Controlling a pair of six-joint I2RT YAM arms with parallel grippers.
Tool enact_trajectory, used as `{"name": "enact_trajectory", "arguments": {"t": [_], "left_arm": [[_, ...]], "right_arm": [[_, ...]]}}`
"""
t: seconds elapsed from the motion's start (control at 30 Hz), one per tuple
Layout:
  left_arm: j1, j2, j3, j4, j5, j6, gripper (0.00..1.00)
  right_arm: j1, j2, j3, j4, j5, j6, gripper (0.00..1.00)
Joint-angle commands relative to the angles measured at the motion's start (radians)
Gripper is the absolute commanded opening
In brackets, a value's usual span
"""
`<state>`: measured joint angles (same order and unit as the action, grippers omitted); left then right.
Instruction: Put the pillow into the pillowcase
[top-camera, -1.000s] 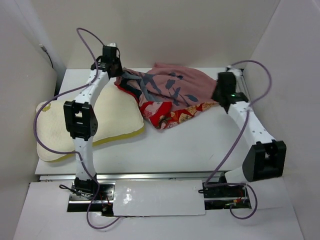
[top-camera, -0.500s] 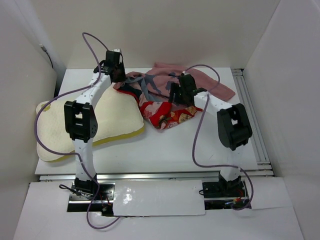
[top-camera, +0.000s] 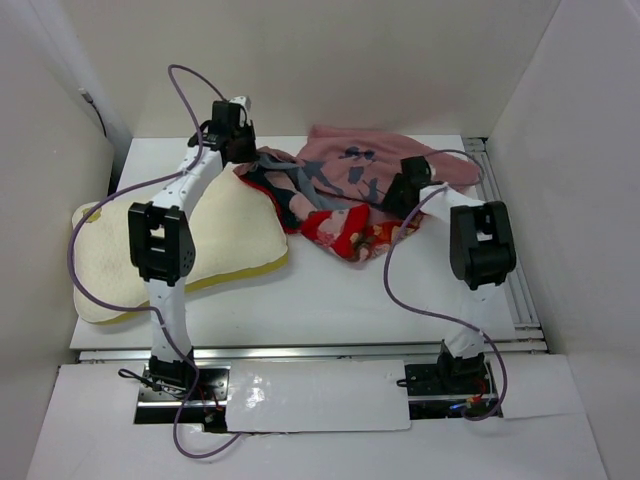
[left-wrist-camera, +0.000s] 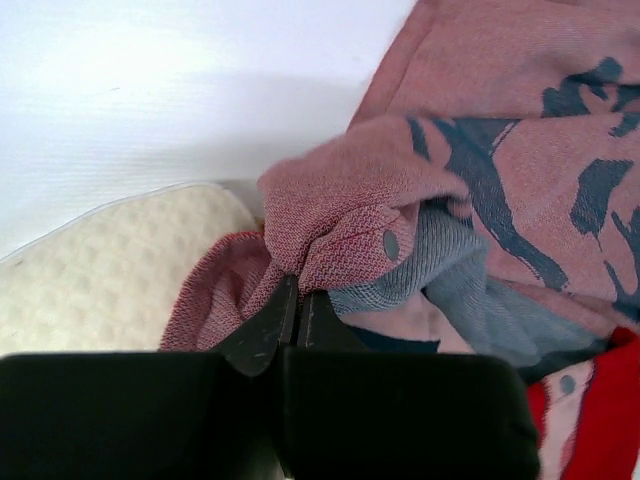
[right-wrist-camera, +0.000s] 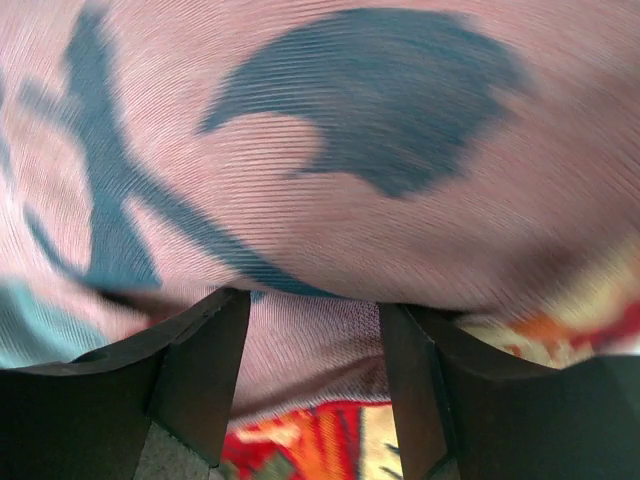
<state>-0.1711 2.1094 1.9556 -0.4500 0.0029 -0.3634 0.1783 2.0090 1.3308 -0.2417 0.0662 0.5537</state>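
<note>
The pillow (top-camera: 100, 270) lies cream-white at the table's left, partly under my left arm; its textured corner (left-wrist-camera: 90, 285) shows in the left wrist view. The pillowcase (top-camera: 345, 175) is crumpled at the back middle, dull pink with dark blue marks up and red print at its near edge. My left gripper (top-camera: 240, 150) is shut on a bunched pink fold of the pillowcase (left-wrist-camera: 340, 220), its tips pinched together (left-wrist-camera: 297, 288). My right gripper (top-camera: 392, 198) is at the cloth's right side, open (right-wrist-camera: 312, 300), with pink pillowcase fabric (right-wrist-camera: 330, 140) lying between and over its fingers.
White walls stand close on the left, back and right. A metal rail (top-camera: 505, 250) runs along the table's right edge. Purple cables loop over both arms. Bare white tabletop (top-camera: 330, 290) stretches in front of the cloth.
My right arm swung from the far right in over the pillowcase, then drew back to its right part. The cloth shifted and spread rightward. My left gripper stayed shut on its fold.
</note>
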Motion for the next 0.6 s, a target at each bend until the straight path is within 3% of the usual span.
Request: {"name": "enact_trajectory", "arguments": {"t": [0.0, 0.13, 0.2, 0.33, 0.57], "left_arm": [[-0.05, -0.022, -0.012, 0.08, 0.144, 0.052, 0.0], [-0.117, 0.053, 0.061, 0.091, 0.18, 0.089, 0.0], [-0.137, 0.076, 0.089, 0.08, 0.18, 0.089, 0.0], [-0.159, 0.09, 0.089, 0.071, 0.18, 0.089, 0.02], [-0.168, 0.055, -0.009, 0.091, 0.19, 0.078, 0.03]], "right_arm": [[-0.172, 0.017, -0.088, -0.114, 0.083, 0.003, 0.62], [-0.293, 0.008, -0.046, -0.133, 0.136, -0.04, 0.58], [-0.293, -0.006, 0.039, -0.174, 0.176, -0.077, 0.64], [-0.151, -0.137, 0.1, -0.16, 0.303, -0.159, 0.72], [0.007, -0.242, 0.048, -0.229, 0.3, -0.159, 0.73]]}}
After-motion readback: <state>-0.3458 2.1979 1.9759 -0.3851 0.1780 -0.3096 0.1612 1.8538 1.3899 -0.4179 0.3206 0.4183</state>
